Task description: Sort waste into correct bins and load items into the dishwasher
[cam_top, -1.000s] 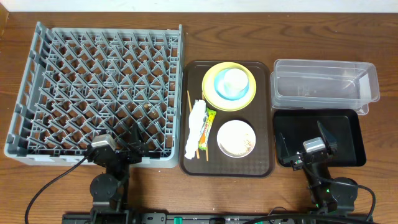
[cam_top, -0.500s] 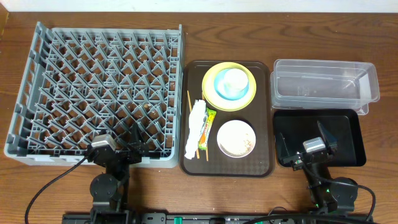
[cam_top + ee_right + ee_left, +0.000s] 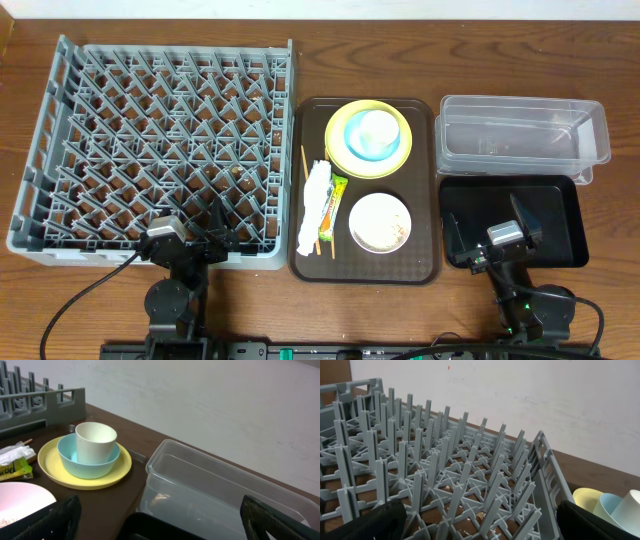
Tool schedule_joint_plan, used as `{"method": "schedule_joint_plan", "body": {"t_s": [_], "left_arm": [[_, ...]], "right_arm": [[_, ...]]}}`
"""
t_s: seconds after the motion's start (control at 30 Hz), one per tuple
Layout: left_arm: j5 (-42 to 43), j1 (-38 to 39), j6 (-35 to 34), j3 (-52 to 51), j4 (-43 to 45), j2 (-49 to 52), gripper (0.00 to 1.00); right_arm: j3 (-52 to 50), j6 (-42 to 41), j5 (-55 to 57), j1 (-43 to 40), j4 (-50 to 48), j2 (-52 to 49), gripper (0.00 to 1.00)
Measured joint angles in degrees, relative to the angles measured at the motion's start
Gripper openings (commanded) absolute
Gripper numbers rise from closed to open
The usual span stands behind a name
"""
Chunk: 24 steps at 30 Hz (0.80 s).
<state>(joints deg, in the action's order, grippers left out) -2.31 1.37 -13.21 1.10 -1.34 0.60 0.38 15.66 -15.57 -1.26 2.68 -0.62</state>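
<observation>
On the brown serving tray [image 3: 420,265] a white cup [image 3: 372,128] sits in a light blue bowl [image 3: 358,150] on a yellow-green plate [image 3: 365,171]. In front of them stands a white bowl [image 3: 380,222] with orange-brown specks inside. A crumpled napkin [image 3: 315,205], a green-yellow wrapper [image 3: 337,200] and two chopsticks [image 3: 304,165] lie along the tray's left side. The grey rack [image 3: 160,140] is at the left. The clear tub [image 3: 520,135] and the black tray [image 3: 540,215] are at the right. My left gripper [image 3: 205,240] is open over the rack's front edge. My right gripper [image 3: 488,228] is open over the black tray.
The right wrist view shows the cup [image 3: 95,440], blue bowl [image 3: 70,457], plate [image 3: 117,470] and clear tub [image 3: 210,485] ahead. The left wrist view looks across the rack's pegs [image 3: 445,460]. Wooden table [image 3: 600,300] lies around everything.
</observation>
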Motion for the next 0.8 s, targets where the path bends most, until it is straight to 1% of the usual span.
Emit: {"method": "schedule_joint_plan", "body": {"t_s": [0.4, 0.5, 0.57, 0.63, 0.73, 0.8], "left_arm": [[-0.1, 0.0, 0.0, 0.1, 1.1, 0.0, 0.99], [1.1, 0.0, -0.1, 2.2, -0.6, 0.3, 0.99], [1.8, 0.0, -0.4, 6.5, -2.9, 1.5, 0.99], [2.8, 0.0, -0.7, 13.2, -6.1, 4.2, 0.99], [5.5, 0.0, -1.0, 25.6, -11.2, 11.2, 0.99], [8.0, 0.0, -1.3, 34.7, -16.5, 17.2, 0.99]], "right_arm": [[0.0, 0.0, 0.0, 0.0, 0.0, 0.0, 0.99], [0.0, 0.0, 0.0, 0.0, 0.0, 0.0, 0.99], [0.0, 0.0, 0.0, 0.0, 0.0, 0.0, 0.99], [0.0, 0.0, 0.0, 0.0, 0.0, 0.0, 0.99], [0.0, 0.0, 0.0, 0.0, 0.0, 0.0, 0.99], [0.0, 0.0, 0.0, 0.0, 0.0, 0.0, 0.99]]}}
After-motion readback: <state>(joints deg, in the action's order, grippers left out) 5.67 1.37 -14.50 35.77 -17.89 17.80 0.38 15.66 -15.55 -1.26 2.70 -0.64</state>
